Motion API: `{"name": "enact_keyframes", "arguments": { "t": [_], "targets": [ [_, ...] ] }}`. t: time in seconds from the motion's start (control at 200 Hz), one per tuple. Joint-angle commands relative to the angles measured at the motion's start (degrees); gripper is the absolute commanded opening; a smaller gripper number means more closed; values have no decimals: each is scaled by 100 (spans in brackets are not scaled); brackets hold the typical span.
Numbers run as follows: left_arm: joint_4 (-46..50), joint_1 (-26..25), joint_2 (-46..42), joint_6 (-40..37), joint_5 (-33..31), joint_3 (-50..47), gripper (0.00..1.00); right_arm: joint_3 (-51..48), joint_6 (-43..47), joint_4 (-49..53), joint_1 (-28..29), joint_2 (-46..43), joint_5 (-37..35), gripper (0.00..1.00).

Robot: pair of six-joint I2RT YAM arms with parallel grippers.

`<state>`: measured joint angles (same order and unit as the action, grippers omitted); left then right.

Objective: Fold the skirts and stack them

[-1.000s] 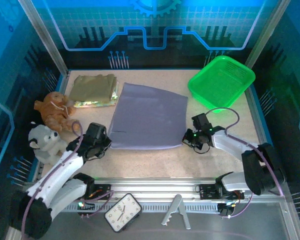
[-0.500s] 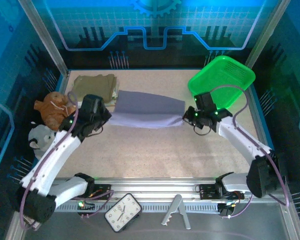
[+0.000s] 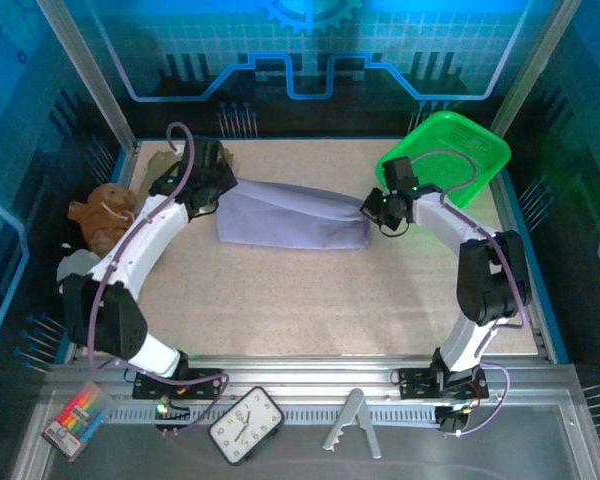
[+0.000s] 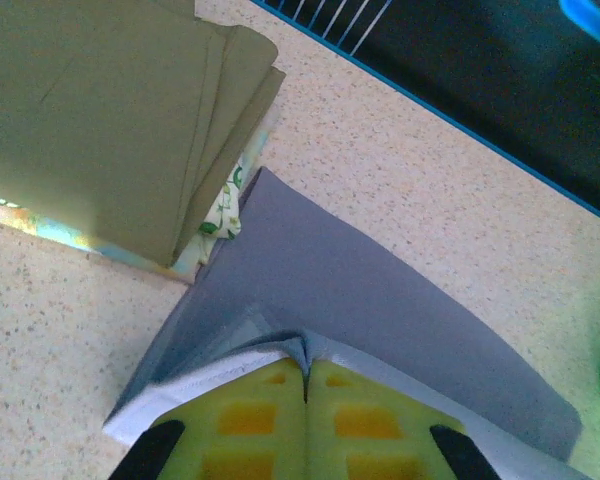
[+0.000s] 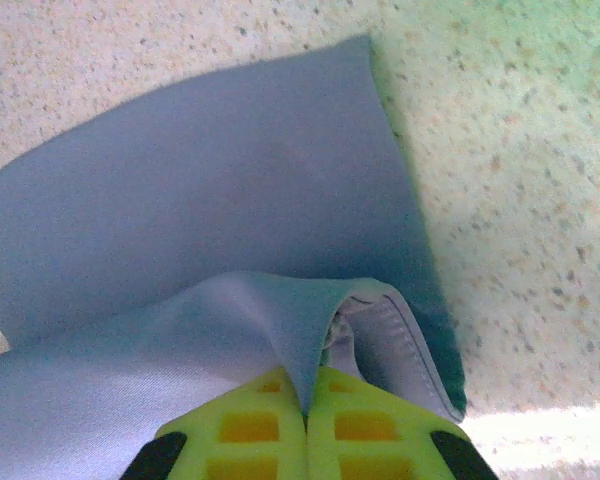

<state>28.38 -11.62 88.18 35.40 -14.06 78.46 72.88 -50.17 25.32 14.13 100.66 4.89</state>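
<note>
Left gripper (image 3: 216, 178) and right gripper (image 3: 373, 207) each pinch a lavender skirt (image 3: 290, 218) corner; I should lower both evenly onto its far edge, aligned, before releasing.

We noted lavender-grey skirt (image 3: 290, 215) as smooth matt woven cloth, hem stitched. We noted olive-khaki skirt (image 4: 100, 100) as plain matt cloth, crisp at folds; floral skirt (image 4: 223, 212) as thin printed cloth. We found table top (image 3: 330, 310) speckled, grainy, matt. We saw green basket (image 3: 470, 140) as glossy translucent plastic, brown plush toy (image 3: 102, 218) as fuzzy pile. We noted left gripper (image 4: 306, 372) pads (image 4: 250, 425) as yellow-green moulded plastic, waffled, matt; front rail (image 3: 310, 378) as brushed metal.
</note>
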Motion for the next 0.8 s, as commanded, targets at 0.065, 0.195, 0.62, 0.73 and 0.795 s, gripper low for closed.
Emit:
{"name": "enact_keyframes", "arguments": {
  "t": [0.065,0.195,0.62,0.73,0.795],
  "targets": [
    [-105,213,547,-274,141,552,0,415,132,8,-160,303,-89,4],
    [-6,230,1024,-278,241,820,0,577,160,42,-168,552,-62,5],
    [-240,252,1708,-409,321,1191,0,709,143,69,-191,846,-231,7],
    [-293,248,1919,-470,353,1384,0,646,119,52,-191,833,-260,7],
    [-339,248,2057,-485,410,1471,0,639,116,52,-195,849,-269,7]
  ]
}}
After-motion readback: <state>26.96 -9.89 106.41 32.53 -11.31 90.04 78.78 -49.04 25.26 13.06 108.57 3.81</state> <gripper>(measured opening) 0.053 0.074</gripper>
